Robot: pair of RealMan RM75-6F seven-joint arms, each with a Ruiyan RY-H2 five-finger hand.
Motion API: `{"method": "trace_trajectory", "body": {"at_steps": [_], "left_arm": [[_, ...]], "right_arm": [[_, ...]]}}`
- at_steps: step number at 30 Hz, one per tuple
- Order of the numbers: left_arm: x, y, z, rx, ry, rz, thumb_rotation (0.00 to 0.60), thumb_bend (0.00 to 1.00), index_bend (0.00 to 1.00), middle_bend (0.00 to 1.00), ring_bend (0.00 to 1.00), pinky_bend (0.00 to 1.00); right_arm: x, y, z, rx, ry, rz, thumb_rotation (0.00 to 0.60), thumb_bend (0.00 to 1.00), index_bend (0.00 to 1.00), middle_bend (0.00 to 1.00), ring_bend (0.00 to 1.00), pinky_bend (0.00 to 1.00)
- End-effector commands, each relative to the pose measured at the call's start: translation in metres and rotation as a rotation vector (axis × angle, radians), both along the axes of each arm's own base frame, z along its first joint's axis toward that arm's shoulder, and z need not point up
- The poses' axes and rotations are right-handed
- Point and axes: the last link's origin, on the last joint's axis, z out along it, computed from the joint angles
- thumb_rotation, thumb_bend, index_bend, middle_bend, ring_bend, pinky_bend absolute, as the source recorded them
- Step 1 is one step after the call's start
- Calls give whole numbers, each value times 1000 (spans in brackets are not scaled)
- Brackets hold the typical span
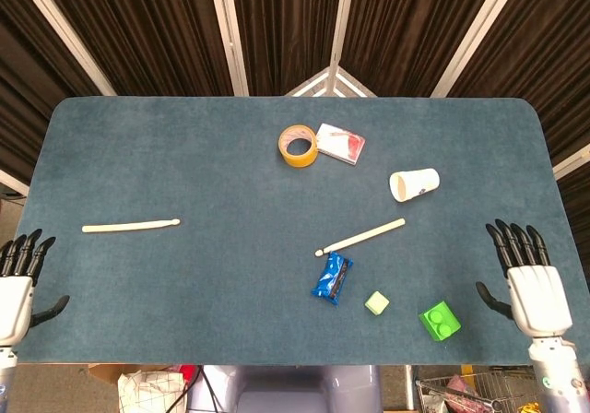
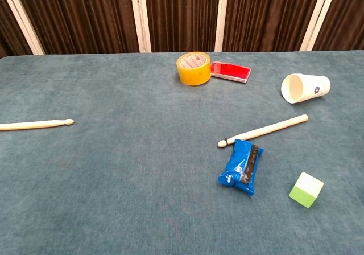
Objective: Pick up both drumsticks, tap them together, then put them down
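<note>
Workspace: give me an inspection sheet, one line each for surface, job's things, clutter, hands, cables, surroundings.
Surface: blue-green carpeted table, flat, no spills seen.
Job's things: left drumstick lies flat near the table's left side; right drumstick lies slanted right of centre, its tip close to the blue packet. Neither is held.
Clutter: yellow tape roll beside a red-and-white packet; paper cup on its side; light green cube; green brick.
Hands: left hand and right hand at the table's near corners, fingers spread, holding nothing; both out of the chest view.
Cables: black cables below the near edge, left of centre.
Surroundings: dark curtains with white posts behind; boxes and bags under the near edge.
</note>
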Motion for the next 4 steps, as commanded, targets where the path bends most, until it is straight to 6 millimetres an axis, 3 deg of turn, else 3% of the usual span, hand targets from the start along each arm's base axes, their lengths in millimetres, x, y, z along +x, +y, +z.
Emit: {"method": "trace_trajectory", "body": {"at_steps": [1,4], "left_arm": [[1,-8,5,6,-2,5,600,271,109,0,0,0],[2,-12,10,25,-14,-5,600,271,109,0,0,0]], "right_arm": [[-2,10,6,-3,35,5,600,293,46,66,64,14],[-3,18,8,-5,46,7,600,293,46,66,64,14]]}}
